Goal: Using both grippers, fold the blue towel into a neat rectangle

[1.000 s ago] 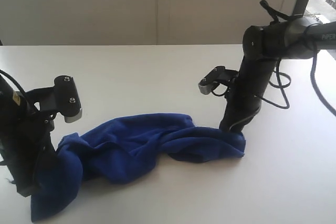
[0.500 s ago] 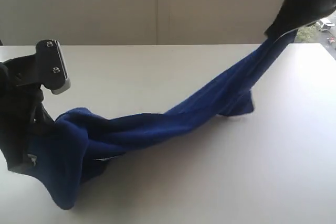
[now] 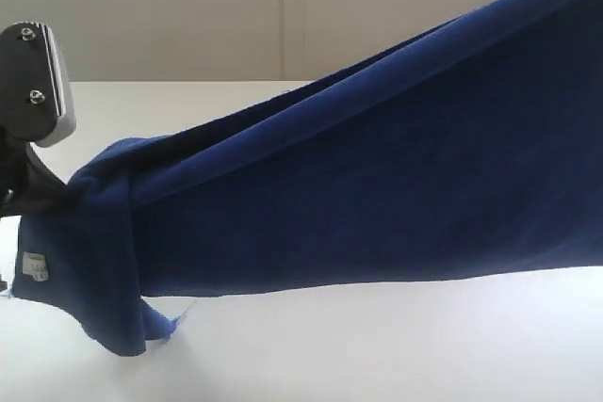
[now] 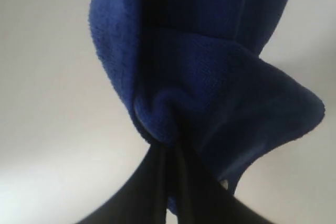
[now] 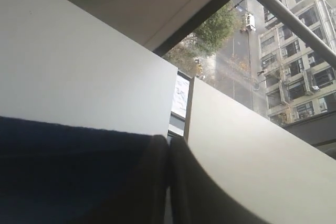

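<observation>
Inspecting remotely, I find the left gripper [image 4: 170, 153] pinched tight on 1 bunched end of the blue towel [image 3: 377, 185], the right gripper [image 5: 169, 148] clamping the other; the cloth spans slanting above the table [image 3: 396, 350].

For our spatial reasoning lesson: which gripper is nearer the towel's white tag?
Left. The left gripper pinches the towel just above the tag; the right gripper holds the far end, outside the exterior view.

The exterior camera looks across the white table [image 3: 396, 345] toward the wall [image 3: 188, 16], with the blue towel [image 3: 377, 195] close enough to fill most of its frame. The left wrist camera peers along the left gripper [image 4: 169, 150] into the towel's bunched end. The right wrist camera looks past the right gripper [image 5: 169, 148], above the towel, at a window [image 5: 236, 45]. All three views share the towel.
</observation>
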